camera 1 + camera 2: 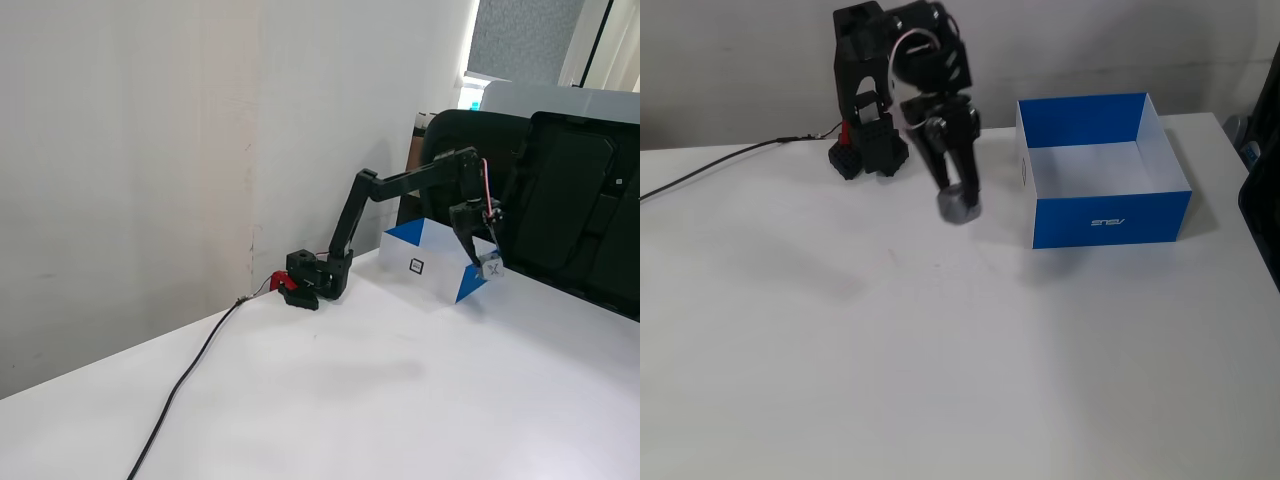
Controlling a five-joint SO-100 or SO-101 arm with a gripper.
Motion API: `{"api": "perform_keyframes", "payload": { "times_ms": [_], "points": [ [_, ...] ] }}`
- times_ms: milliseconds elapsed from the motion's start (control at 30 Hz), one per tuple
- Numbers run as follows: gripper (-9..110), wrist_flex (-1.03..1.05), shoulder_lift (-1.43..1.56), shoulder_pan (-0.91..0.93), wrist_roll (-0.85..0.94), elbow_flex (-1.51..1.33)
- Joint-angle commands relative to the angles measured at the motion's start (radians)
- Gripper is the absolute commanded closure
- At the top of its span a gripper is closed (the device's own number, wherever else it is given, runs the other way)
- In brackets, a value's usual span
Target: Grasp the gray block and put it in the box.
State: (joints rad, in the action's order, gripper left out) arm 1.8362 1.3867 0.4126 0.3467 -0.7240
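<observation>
In both fixed views my gripper (pixel 488 260) (pixel 959 200) is shut on the gray block (pixel 491 267) (pixel 959 206) and holds it in the air above the table. The block shows a darker X mark on one face. The box (pixel 1110 217) (pixel 425 262) is blue outside and white inside, with a white side carrying a small black square label (pixel 416 265). It stands to the right of the gripper in a fixed view (pixel 959 200), and the block hangs just left of its left wall. The box interior looks bare.
The arm's base (pixel 868 152) (pixel 315 277) sits at the back of the white table, with a black cable (pixel 710 168) (pixel 190 375) trailing off. A black chair (pixel 560 200) stands beyond the table's far side.
</observation>
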Motion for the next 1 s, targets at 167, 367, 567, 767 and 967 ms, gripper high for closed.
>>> {"api": "perform_keyframes", "payload": {
  "times_ms": [167, 367, 567, 767, 967],
  "points": [
    [101, 0.048, 0.156, 0.164, -0.101, 0.015],
    [101, 0.048, 0.21, 0.304, -0.114, 0.005],
    [101, 0.046, 0.213, 0.46, -0.16, 0.021],
    [101, 0.032, 0.204, 0.572, -0.279, 0.035],
    [101, 0.014, 0.166, 0.675, -0.377, 0.067]
  ]
}}
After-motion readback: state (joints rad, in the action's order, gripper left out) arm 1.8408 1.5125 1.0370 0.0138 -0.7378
